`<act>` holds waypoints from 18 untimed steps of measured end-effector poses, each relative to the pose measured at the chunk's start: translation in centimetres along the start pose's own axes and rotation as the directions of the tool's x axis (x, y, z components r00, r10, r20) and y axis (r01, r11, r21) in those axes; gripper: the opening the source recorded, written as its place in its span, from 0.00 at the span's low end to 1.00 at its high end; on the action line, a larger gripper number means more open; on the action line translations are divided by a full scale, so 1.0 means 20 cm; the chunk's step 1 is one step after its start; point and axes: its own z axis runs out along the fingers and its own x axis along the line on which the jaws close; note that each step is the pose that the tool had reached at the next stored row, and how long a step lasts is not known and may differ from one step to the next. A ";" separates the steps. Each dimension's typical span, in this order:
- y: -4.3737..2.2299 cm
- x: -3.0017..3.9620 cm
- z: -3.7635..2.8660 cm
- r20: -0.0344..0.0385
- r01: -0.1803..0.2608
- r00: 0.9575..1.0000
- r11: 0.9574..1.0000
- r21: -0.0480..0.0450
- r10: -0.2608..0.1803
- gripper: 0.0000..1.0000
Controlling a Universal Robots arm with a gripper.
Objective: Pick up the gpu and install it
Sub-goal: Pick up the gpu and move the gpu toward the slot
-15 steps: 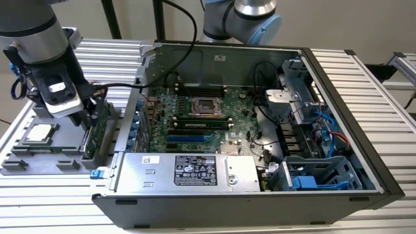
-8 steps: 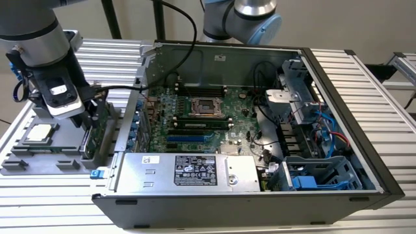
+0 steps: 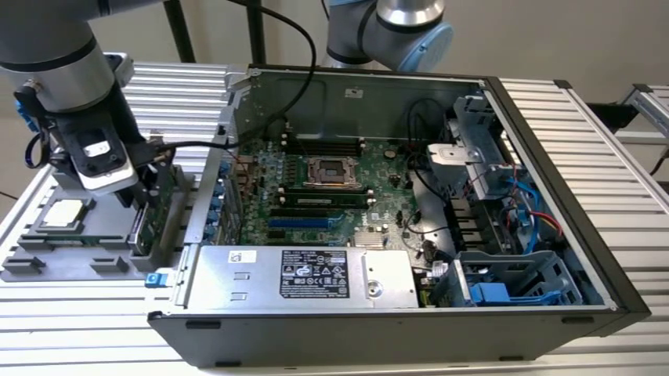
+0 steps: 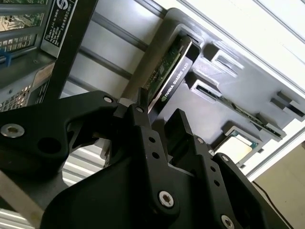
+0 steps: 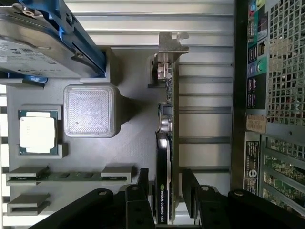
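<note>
Gripper (image 5: 166,171): straddling the gpu (image 5: 167,119) with fingers (image 5: 189,191) spread, one on the cooler (image 5: 161,191) side, one on the bare board side, apparently touching neither.

Finding the gpu standing on edge in a slot of the grey tray (image 5: 131,129), with the bracket (image 5: 171,45) at the end away from the gripper. In the exterior view, sitting at the exterior view's left of the case (image 3: 418,329), just beside its wall.

Judging the hazards, nearest first:

- Closing this far from the bracket end, so probably leaving the heavier end hanging and tilting the card on the lift.
- Squeezing cooler against board off-centre, possibly slipping or twisting in the pinch.
- Lifting off vertical, likely scraping the bracket against the slot wall, jamming, or dragging the tray along.

Moving outward on the tray: ram stick (image 5: 71,176) lying near, chip (image 5: 39,132) and hard drive (image 5: 33,47) sitting well apart, so probably in no danger unless shoving the tray.

Beyond that, crossing the case wall with a tilted card, risking a knock of the bracket on the rim; then arriving crooked over the motherboard (image 3: 397,211), risking a missed slot.
</note>
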 end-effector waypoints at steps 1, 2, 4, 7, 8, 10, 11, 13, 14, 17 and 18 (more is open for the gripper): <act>0.000 0.000 0.002 0.000 0.000 1.000 1.000 0.000 0.000 1.00; 0.000 0.000 0.005 0.000 0.000 1.000 1.000 0.000 0.000 1.00; 0.000 0.000 0.010 0.000 0.000 1.000 1.000 0.000 0.000 1.00; 0.000 0.002 0.018 0.000 0.000 1.000 1.000 0.004 0.000 1.00; -0.001 0.002 0.021 0.000 0.000 1.000 1.000 0.005 0.000 1.00; -0.001 0.002 0.026 0.000 0.000 1.000 1.000 0.007 0.000 1.00; -0.001 0.002 0.028 0.000 0.000 1.000 1.000 0.007 0.000 1.00; -0.001 0.003 0.034 0.000 0.000 1.000 1.000 0.008 0.000 1.00; -0.001 0.003 0.037 0.000 0.000 1.000 1.000 0.008 0.000 1.00; -0.001 0.003 0.044 0.000 0.000 1.000 1.000 0.009 0.000 1.00; -0.001 0.003 0.047 0.000 0.000 1.000 1.000 0.010 0.000 1.00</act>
